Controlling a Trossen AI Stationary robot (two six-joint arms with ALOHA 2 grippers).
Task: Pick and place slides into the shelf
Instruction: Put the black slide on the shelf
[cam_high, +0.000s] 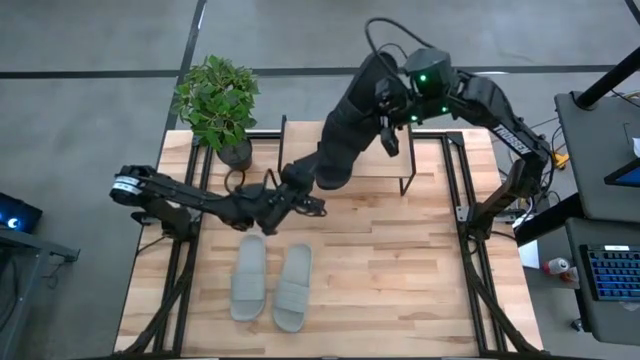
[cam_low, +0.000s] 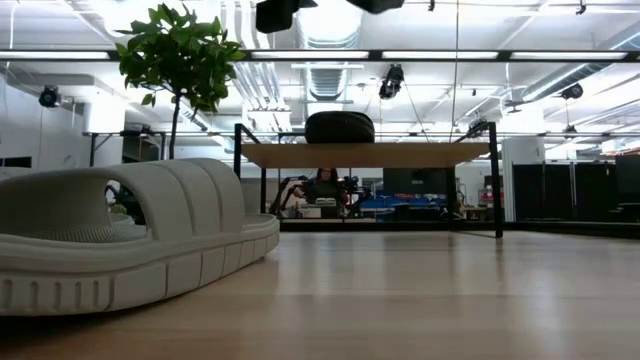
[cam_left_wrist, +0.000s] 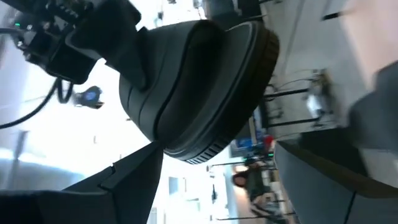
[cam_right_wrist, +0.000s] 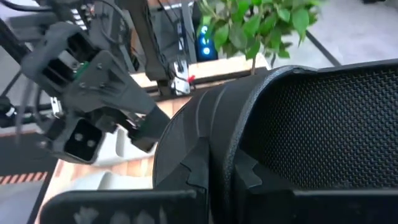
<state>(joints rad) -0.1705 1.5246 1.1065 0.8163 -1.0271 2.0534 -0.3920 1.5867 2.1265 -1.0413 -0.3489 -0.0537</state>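
My right gripper is raised high over the table's far side, shut on a black slide that slants down toward the left. My left gripper is open by that slide's lower end; I cannot tell whether its fingers touch it. Two pale slides lie soles down, side by side, on the near left of the table. The shelf stands at the far side. Another black slide rests on its plank top. My right gripper holds the black slide near its middle, at the strap, coming at it from above and slanting down. The slide hangs tilted, lifted clear of table and shelf.
A potted plant stands at the table's far left corner, beside the shelf's black frame. Bare wooden table stretches across the near right.
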